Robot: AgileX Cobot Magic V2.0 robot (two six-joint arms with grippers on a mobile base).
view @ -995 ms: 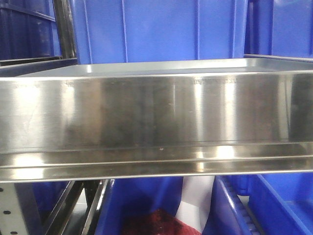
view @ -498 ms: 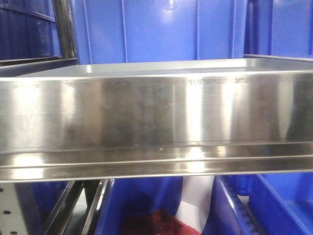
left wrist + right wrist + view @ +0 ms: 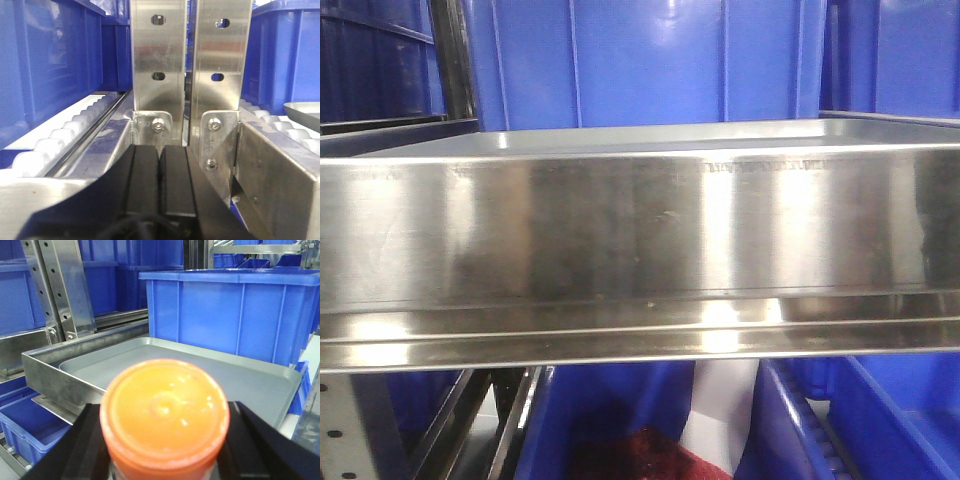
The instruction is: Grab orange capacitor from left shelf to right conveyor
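The orange capacitor (image 3: 162,400) fills the lower middle of the right wrist view, seen from its flat top. My right gripper (image 3: 167,412) is shut on it, with a black finger on each side. It hangs in front of a shallow grey tray (image 3: 55,372). In the front view the left shelf (image 3: 620,230) spans the whole width with its tall shiny lip. My left gripper (image 3: 160,152) is shut with nothing between its pads, facing two steel rack uprights (image 3: 155,55). The right conveyor is out of view.
A shallow grey tray (image 3: 225,375) lies inside the steel frame, with a big blue bin (image 3: 230,310) behind it. More blue bins (image 3: 640,60) stand above and below the shelf. White rollers (image 3: 55,145) run beside the left gripper.
Only the bright reflections on the shelf's lip have shifted slightly. Nothing else in the front view has moved.
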